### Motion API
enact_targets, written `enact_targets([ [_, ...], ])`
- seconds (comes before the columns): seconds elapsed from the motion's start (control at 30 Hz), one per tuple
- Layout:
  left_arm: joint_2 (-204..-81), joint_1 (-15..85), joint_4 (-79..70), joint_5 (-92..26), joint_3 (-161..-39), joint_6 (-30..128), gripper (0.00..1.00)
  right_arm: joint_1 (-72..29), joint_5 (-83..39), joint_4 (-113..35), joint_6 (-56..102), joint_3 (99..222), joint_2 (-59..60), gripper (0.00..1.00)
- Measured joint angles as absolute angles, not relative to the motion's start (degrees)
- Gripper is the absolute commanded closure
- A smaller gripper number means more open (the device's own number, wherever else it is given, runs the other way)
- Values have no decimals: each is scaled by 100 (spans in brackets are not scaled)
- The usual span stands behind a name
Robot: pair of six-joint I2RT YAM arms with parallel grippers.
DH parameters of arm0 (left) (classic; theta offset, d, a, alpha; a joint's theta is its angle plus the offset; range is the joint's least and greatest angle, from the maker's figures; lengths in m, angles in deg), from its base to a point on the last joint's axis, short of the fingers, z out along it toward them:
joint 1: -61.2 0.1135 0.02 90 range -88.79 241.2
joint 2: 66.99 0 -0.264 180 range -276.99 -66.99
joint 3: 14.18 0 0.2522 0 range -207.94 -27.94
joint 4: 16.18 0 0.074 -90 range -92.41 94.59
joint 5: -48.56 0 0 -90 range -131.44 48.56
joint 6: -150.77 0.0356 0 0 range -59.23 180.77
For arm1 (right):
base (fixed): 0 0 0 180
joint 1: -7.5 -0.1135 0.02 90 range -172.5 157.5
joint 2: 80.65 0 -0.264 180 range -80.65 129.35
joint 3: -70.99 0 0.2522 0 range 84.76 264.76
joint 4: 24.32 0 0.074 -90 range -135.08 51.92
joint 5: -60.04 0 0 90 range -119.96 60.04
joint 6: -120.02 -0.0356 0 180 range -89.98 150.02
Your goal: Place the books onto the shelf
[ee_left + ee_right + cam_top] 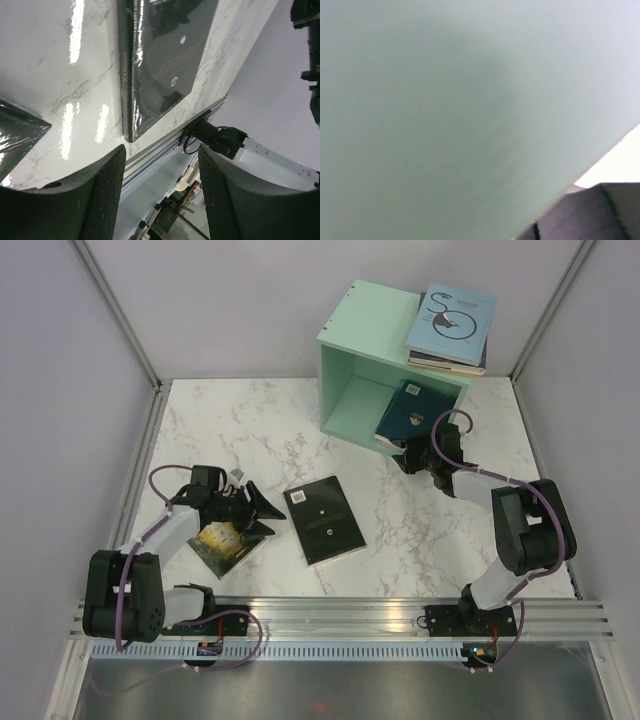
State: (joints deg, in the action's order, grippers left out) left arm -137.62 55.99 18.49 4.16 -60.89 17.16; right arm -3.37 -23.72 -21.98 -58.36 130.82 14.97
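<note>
Marble top (250,430); mint shelf (345,370), navy bk (408,412) inside

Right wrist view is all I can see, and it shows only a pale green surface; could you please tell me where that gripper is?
Observer: The right gripper is at the shelf's open front, near its right wall.
Operator: Is a book there?
Observer: Yes, a navy book lies flat in the opening, its front edge at the gripper; whether it is gripped, I cannot tell.
Operator: Is any book lying free on the table?
Observer: Yes, a black book lies flat near its middle, touched by neither arm.
</note>
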Motion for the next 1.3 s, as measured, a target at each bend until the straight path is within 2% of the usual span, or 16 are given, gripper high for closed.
enact_targets([
  [0.27, -14252, 5529, 1851, 36, -5999, 1731, 35, -444, -2090, -3304, -4135, 13440, 244, 41],
  [0.43, -14637, 5088, 1849, -611, -5999, 1753, 28, -774, -2186, -3468, -3508, 13027, -558, 42],
  [0.5, -14763, 4884, 1858, -819, -6004, 1751, 25, -1316, -2038, -3540, -3167, 12758, -610, 42],
  [0.63, -14892, 4423, 1871, -1136, -6220, 1724, 23, -1996, -1802, -3761, -2725, 12487, -407, 43],
  [0.93, -15476, 3730, 1427, -1431, -6655, 1255, 22, -2499, -1797, -3706, -2238, 12487, 1049, 46],
  [1.13, -15760, 3459, 918, -1433, -6736, 918, 22, -2993, -1802, -2985, -2249, 12811, 1672, 48],
  [1.3, -15472, 3431, 437, -1529, -6389, 605, 24, -3262, -2099, -2528, -2319, 12844, 1849, 49],
])
